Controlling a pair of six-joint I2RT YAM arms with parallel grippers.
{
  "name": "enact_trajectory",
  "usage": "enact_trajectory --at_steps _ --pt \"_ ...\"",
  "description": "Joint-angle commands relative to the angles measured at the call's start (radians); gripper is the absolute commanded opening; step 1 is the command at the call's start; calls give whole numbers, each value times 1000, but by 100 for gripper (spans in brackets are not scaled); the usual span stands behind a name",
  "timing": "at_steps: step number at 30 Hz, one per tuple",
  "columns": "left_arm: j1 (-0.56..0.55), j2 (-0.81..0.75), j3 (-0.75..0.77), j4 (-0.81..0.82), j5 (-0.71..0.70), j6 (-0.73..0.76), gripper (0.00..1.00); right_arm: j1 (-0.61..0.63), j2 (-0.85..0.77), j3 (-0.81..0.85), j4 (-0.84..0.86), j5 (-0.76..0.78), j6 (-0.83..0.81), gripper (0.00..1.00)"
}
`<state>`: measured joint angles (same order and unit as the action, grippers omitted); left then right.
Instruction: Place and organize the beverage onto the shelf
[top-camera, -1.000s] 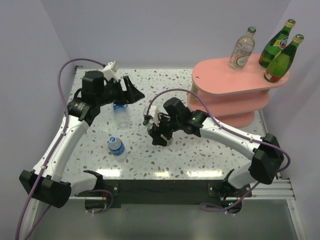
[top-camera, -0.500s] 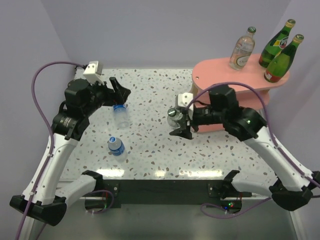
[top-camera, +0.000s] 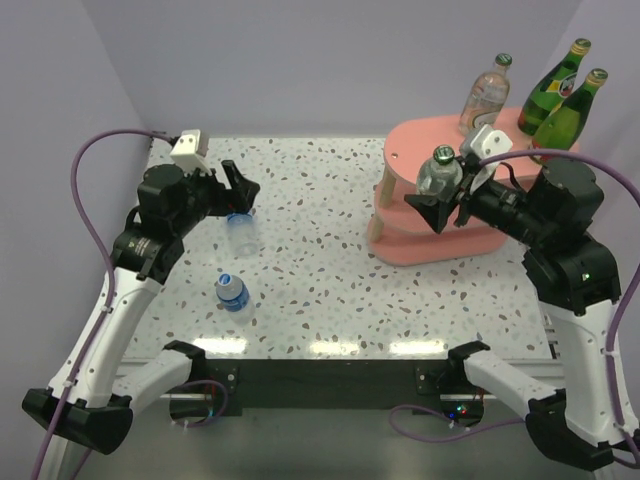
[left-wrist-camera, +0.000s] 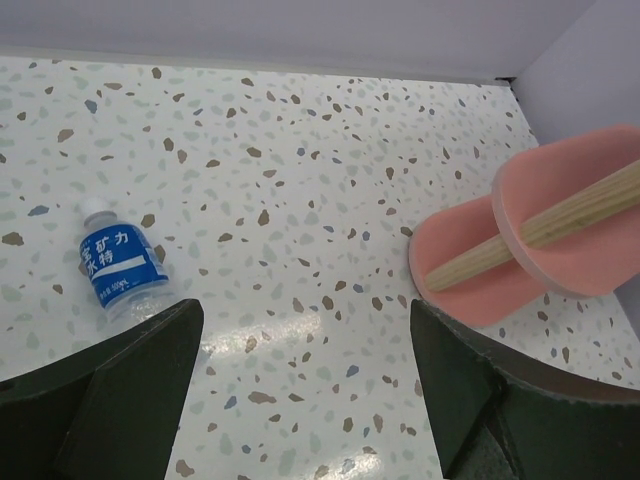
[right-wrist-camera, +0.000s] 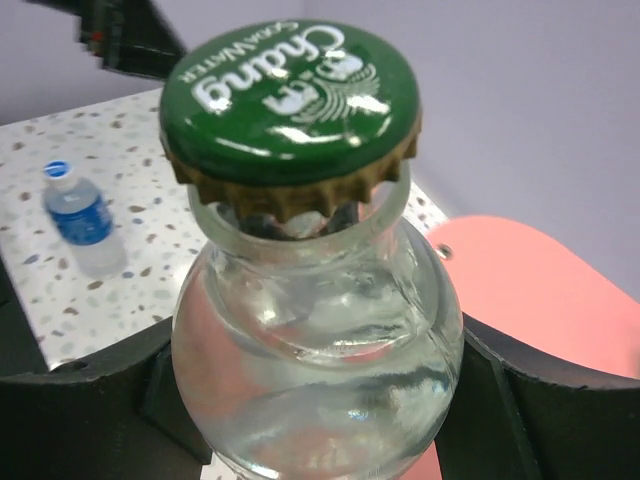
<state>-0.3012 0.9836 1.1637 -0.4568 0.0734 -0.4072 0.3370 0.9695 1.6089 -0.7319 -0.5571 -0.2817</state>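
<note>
Since half a second ago the right arm has swung from the middle of the counter (top-camera: 320, 250) toward its far right corner. The right gripper (top-camera: 447, 197) now carries the clear bottle with a green cap (top-camera: 437, 170) at the left end of the shelf (top-camera: 500, 165). Its fingers are pressed on the round body of this bottle from both sides, as the right wrist view shows, and the bottle (right-wrist-camera: 315, 350) is upright. Whether the bottle touches the top board, I cannot tell.

The shelf stands in the far right corner. On its top board are a second green-capped bottle (top-camera: 485, 95), a dark green bottle (top-camera: 551, 95) and another dark green bottle (top-camera: 566, 122), all upright near the right end.

The left arm has moved only a little. The left gripper (top-camera: 237, 188) hangs spread wide and holds nothing, over the far left part of the counter. Just below it the lying water bottle (top-camera: 242, 233) rests on its side. The standing water bottle (top-camera: 232, 291) is upright, closer to the near edge on the left side, apart from the lying one.
</note>
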Motion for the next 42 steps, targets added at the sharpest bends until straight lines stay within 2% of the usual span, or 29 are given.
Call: enact_trajectory --at_steps 1,5,19,29,42 --pt "7 -16 -13 61 -12 22 89 -61 -31 49 169 178 93 0" --pt "7 -33 -33 58 -20 27 89 -137 -29 37 193 333 153 0" --pt "7 -48 -52 58 -35 61 90 -204 97 141 209 532 188 0" --pt "7 -45 -59 78 -35 67 90 -230 121 126 262 611 194 0" --pt "7 -36 -62 84 -37 71 90 -294 144 94 301 594 214 0"
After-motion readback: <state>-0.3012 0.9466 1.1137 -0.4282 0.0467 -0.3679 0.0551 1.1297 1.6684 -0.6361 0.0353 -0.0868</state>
